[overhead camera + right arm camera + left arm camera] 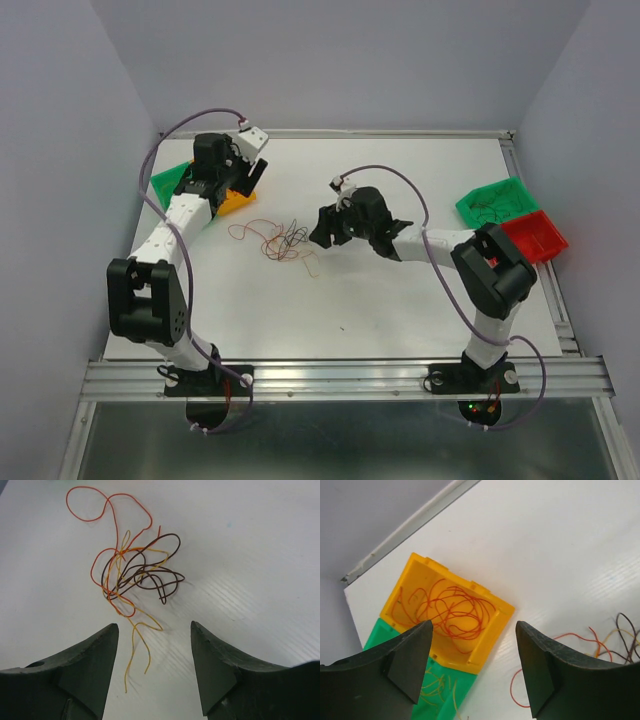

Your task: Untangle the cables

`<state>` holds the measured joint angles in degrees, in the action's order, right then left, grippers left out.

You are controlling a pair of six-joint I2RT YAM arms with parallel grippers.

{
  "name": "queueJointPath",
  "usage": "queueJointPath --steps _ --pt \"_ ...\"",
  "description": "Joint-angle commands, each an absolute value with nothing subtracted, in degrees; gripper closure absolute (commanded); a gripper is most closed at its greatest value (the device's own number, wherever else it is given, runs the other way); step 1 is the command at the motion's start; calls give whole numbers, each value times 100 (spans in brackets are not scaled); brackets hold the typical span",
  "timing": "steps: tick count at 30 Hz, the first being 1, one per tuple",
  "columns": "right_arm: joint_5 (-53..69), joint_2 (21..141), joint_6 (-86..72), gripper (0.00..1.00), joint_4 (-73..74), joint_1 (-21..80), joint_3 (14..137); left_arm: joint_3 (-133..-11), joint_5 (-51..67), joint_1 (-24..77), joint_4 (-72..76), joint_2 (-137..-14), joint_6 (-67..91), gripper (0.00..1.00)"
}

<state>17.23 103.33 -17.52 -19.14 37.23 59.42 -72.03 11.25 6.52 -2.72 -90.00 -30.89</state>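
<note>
A loose tangle of red, orange, yellow and dark brown cables (283, 240) lies on the white table (400, 310) between the two arms. In the right wrist view the tangle (135, 575) sits just ahead of my right gripper (154, 626), which is open with nothing between its fingers; a yellow strand trails toward the gap. From above, the right gripper (325, 230) is to the right of the tangle. My left gripper (248, 178) hovers open and empty over the near edge of a yellow bin (487, 640), with the tangle's edge (620, 640) off to its right.
The yellow bin (240, 205) holds orange-red cables, and a green bin (462, 680) beside it holds yellow ones; this green bin (170, 180) is at the back left. Another green bin (492, 200) and a red bin (535, 235) sit at the table's right edge.
</note>
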Motion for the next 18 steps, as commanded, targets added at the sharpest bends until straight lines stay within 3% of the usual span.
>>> queueJointPath --steps 1,11,13,14,15,16,18 --pt "1995 10634 -1582 35 -1758 3920 6468 -6733 1081 800 -422 -8456 -3375 21" --pt "2039 11302 -1178 35 -1266 4210 6891 -6021 1564 949 -475 -8024 -3314 20" --pt "2004 11347 -1152 39 -1204 4227 6882 -5968 1626 1019 -475 -8042 -3305 20" --pt "2013 11364 -1134 45 -1204 4236 6864 -5950 1643 1037 -466 -8051 -3287 20" --pt "2004 11356 -1134 67 -1187 4245 6847 -5933 1713 1081 -457 -8094 -3278 21" --pt "2004 11312 -1125 81 -1178 4245 6812 -5924 1749 1107 -448 -8121 -3278 21" --pt "1925 10963 -1090 100 -1186 4245 6567 -5889 1932 1186 -439 -8200 -3287 21"
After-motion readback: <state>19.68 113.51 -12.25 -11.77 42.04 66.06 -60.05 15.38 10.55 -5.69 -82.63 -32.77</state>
